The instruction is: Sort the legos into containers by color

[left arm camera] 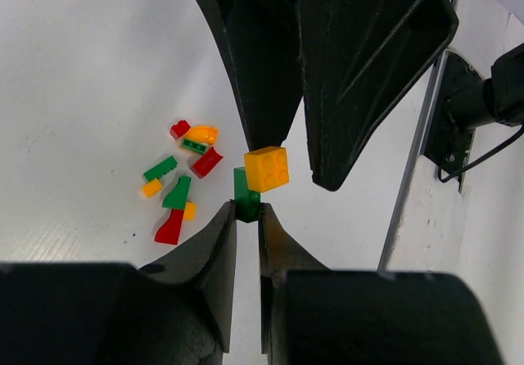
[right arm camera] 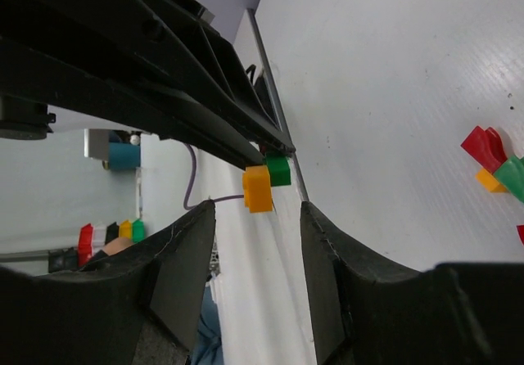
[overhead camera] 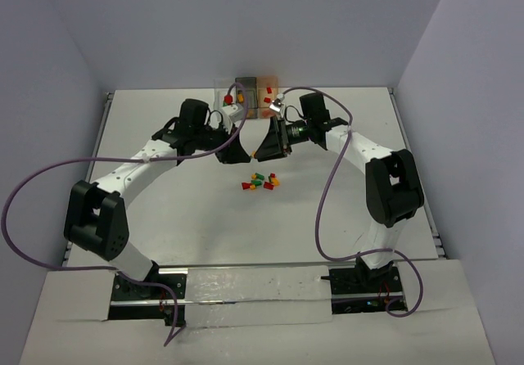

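My left gripper (left arm camera: 247,209) is shut on a small green lego (left arm camera: 244,191) with an orange-yellow lego (left arm camera: 267,168) stuck to it, held above the table. My right gripper (right arm camera: 258,209) is open, with its fingertips on either side of that pair; the orange-yellow lego (right arm camera: 258,188) and the green lego (right arm camera: 278,169) sit just beyond them. In the top view the left gripper (overhead camera: 236,154) and the right gripper (overhead camera: 262,147) meet tip to tip. A loose pile of red, green and yellow legos (overhead camera: 260,182) lies just in front of them; it also shows in the left wrist view (left arm camera: 180,181).
Three small containers stand in a row at the back wall: clear (overhead camera: 228,96), dark grey (overhead camera: 247,93) and orange-tinted (overhead camera: 269,95). The clear and orange-tinted ones hold a few bricks. A metal rail (overhead camera: 416,164) edges the table's right side.
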Robot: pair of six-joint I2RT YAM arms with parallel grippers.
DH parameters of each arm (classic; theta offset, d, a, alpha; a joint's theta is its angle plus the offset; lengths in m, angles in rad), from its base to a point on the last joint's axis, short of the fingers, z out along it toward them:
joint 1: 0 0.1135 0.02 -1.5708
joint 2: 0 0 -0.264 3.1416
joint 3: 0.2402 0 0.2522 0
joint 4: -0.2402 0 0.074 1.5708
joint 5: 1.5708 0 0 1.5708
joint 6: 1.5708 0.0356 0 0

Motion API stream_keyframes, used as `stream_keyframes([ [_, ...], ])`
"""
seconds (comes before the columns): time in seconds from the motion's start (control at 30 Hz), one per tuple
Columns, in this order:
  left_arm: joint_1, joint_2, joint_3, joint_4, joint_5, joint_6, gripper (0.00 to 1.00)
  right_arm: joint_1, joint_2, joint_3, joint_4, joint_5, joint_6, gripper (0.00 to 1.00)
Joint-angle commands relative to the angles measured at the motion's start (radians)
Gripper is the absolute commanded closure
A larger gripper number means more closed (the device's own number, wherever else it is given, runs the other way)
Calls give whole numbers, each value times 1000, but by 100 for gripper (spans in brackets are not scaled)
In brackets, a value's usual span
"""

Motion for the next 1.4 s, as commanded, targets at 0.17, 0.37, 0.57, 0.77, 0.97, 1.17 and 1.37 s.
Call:
stream_keyframes([
  [0.17,-21,-33,0,38,-12,-13,100,8,-2,2,96,-29,72,50],
  [0.37,-23,-26,4,42,-2,-23,100,8,-11,-6,93,-29,61,58],
  [0.57,-21,-16,13,44,2,-23,100,8,-10,-6,88,-31,56,69],
  [0.77,-23,-24,8,51,6,-24,100,8,-4,-11,118,-38,72,87],
  [0.97,-21,-42,-24,73,0,-22,98,5,-7,-49,213,-64,161,100],
  [1.17,-21,-28,-13,52,-37,-13,100,-7,-14,-116,503,-112,396,100],
  [1.37,-23,-30,-29,75,-126,-22,100,-12,7,-230,1017,-150,804,100],
])
